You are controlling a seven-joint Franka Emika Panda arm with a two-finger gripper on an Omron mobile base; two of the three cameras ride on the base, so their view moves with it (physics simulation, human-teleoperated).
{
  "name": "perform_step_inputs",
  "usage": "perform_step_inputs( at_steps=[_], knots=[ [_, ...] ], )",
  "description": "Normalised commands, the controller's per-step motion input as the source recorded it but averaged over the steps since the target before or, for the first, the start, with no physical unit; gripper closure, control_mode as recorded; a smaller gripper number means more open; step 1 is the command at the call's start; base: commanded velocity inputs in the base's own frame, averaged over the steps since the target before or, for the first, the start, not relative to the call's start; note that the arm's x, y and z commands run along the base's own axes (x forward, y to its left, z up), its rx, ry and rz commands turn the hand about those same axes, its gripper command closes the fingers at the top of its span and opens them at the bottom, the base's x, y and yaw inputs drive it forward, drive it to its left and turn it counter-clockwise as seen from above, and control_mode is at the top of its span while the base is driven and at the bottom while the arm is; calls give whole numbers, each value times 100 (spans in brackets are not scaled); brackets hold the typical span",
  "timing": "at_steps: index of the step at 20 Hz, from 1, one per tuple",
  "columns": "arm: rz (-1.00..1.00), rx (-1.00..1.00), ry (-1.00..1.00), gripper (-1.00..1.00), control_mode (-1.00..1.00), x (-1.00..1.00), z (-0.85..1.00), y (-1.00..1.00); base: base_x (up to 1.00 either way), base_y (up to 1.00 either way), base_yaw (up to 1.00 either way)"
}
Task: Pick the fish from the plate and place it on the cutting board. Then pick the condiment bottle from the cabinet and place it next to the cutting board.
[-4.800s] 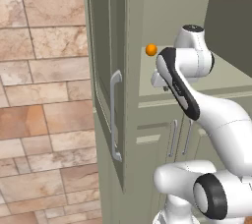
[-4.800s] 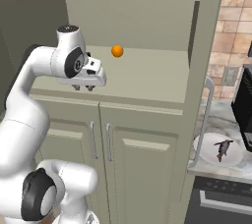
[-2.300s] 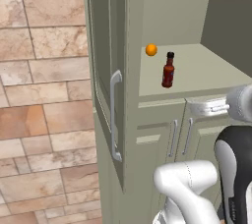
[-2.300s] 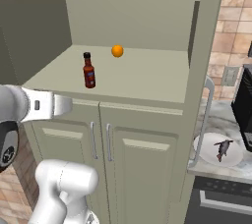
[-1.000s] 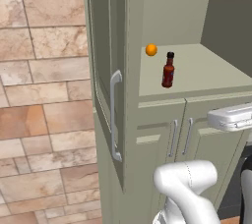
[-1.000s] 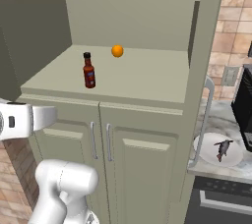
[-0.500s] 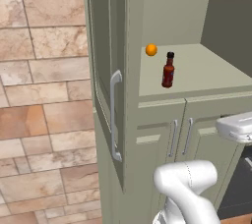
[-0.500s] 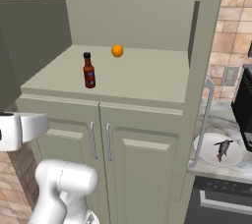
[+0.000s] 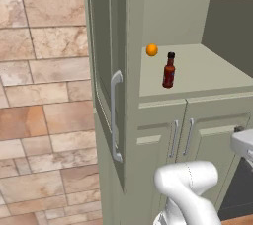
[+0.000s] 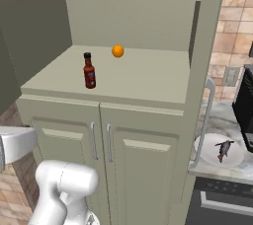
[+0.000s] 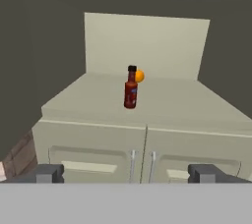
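Observation:
The condiment bottle [image 9: 169, 70] [image 10: 89, 71] [image 11: 130, 88], dark red with a black cap, stands upright near the front of the shelf recess of the sage-green cabinet [image 9: 207, 76] [image 10: 143, 135]. My gripper [image 11: 127, 174] is open and empty. It faces the recess head-on from some way back, above the level of its floor. The fish [image 10: 225, 149] lies on the white plate [image 10: 205, 146] on the counter right of the cabinet. The cutting board is out of view.
A small orange ball [image 9: 151, 50] [image 10: 117, 51] [image 11: 140, 76] sits behind the bottle. The tall cabinet door [image 9: 101, 81] stands swung open on the left, its curved silver handle [image 9: 115, 115] facing out. A black coffee machine [image 10: 245, 105] stands beside the plate.
The arm has drawn further back and down from the shelf, sliding towards the edges of both base views. The bottle, the ball and the fish have not moved.

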Motion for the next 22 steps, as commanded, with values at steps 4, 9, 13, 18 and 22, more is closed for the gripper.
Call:
perform_step_inputs(
  at_steps=[4,9,13,18,22],
  knots=[
    [0,0,-4,-100,-100,-30,0,0,0,0,0],
    [0,0,-5,-100,-100,-33,0,0,0,0,0],
    [0,0,0,-100,100,0,0,0,-36,-1,0],
    [0,0,0,-100,100,0,0,0,-39,-2,0],
    [0,0,0,-100,100,0,0,0,-39,0,0]
  ],
)
